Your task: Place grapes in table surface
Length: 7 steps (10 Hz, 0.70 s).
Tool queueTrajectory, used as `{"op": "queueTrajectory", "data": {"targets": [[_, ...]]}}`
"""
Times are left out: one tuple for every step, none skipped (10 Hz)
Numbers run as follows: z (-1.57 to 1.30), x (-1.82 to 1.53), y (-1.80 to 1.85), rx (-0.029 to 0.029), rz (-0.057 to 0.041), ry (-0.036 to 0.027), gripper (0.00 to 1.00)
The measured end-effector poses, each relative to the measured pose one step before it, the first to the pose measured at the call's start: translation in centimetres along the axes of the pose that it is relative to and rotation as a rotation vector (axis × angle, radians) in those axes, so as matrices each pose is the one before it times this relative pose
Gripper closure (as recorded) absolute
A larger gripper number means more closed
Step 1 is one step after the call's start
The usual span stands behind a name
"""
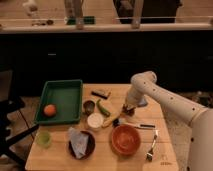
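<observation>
My gripper (129,107) hangs low over the middle right of the light tan wooden table surface (165,120), just above the wood. A small dark lump (128,112) sits right at its tip, where the grapes would be; it is mostly hidden by the gripper. I cannot tell whether the lump rests on the wood or is held. The white arm (165,100) reaches in from the right.
A green tray (62,95) with a round orange fruit (49,110) lies at the left. A long green vegetable (103,107), a white cup (94,120), an orange-brown bowl (125,139), a utensil (134,125) and a fork (151,145) lie near the gripper. A dark plate (80,143) is at the front.
</observation>
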<state>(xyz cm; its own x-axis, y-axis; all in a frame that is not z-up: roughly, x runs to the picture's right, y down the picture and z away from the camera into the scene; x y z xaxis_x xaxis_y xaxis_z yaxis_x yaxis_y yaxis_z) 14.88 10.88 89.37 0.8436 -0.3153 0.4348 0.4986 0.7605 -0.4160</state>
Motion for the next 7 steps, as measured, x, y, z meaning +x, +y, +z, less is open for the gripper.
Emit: {"op": "queueTrajectory", "data": {"targets": [[-0.075, -0.202, -0.096, -0.00111, -0.00302, 0.00112, 0.38], [-0.163, -0.265, -0.186, -0.00016, -0.00403, 0.00193, 0.27], [-0.113, -0.219, -0.123, -0.00034, -0.00375, 0.00142, 0.21], [-0.108, -0.121, -0.043, -0.00067, -0.00195, 0.00076, 0.2], [-0.061, -0.077, 0.008, -0.00195, -0.00027, 0.00061, 0.2], [-0.066, -0.032, 0.015, -0.00257, 0.00215, 0.00201, 0.2], [-0.043, -0.019, -0.034, -0.0008, 0.00163, 0.00102, 0.2]]}}
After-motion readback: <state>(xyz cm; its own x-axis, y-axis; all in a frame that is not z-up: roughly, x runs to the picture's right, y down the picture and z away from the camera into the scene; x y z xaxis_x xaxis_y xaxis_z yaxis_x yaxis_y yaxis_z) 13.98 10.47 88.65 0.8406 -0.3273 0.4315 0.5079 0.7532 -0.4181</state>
